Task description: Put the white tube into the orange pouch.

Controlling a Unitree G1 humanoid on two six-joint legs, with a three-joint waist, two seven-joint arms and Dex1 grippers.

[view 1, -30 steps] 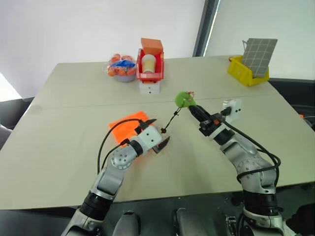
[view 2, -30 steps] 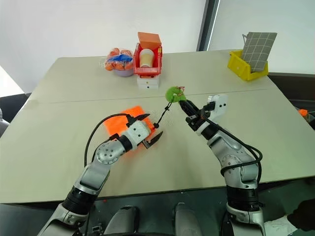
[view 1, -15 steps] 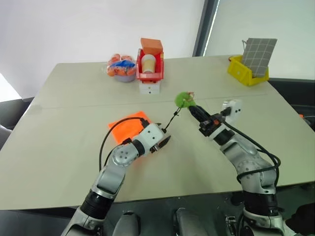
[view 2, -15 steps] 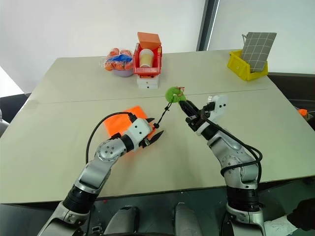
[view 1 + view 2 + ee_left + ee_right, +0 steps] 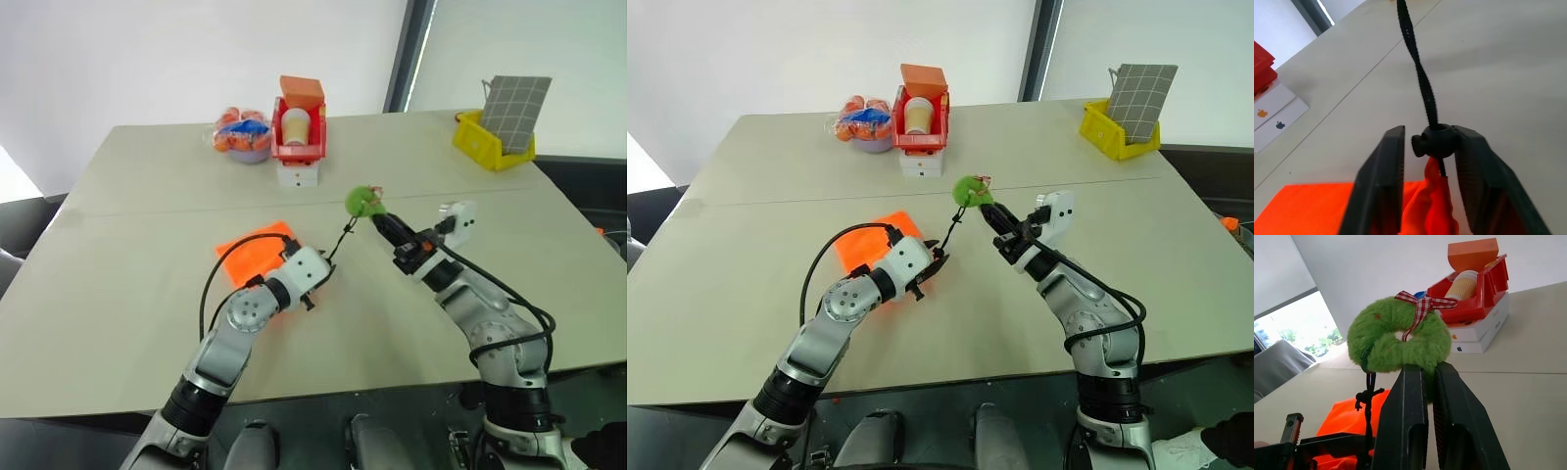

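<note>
The orange pouch (image 5: 253,257) lies flat on the table, its mouth bunched toward my left gripper (image 5: 315,284). In the left wrist view that gripper (image 5: 1430,142) has its fingers closing in on the black cord stopper (image 5: 1436,142) at the pouch mouth. The black cord (image 5: 343,238) runs taut from there up to the green round tag (image 5: 362,200). My right gripper (image 5: 377,217) is shut on the tag (image 5: 1396,340) and holds it above the table. The white tube is out of view.
At the back of the table stand a red bin holding a paper cup (image 5: 297,132), an orange box (image 5: 302,92) behind it and white boxes (image 5: 298,176) beneath. A bag of orange fruit (image 5: 243,134) is to their left. A yellow bin (image 5: 493,142) sits back right.
My left gripper's fingers went from wide open to partly closed around the cord stopper. The right gripper kept holding the green tag in place.
</note>
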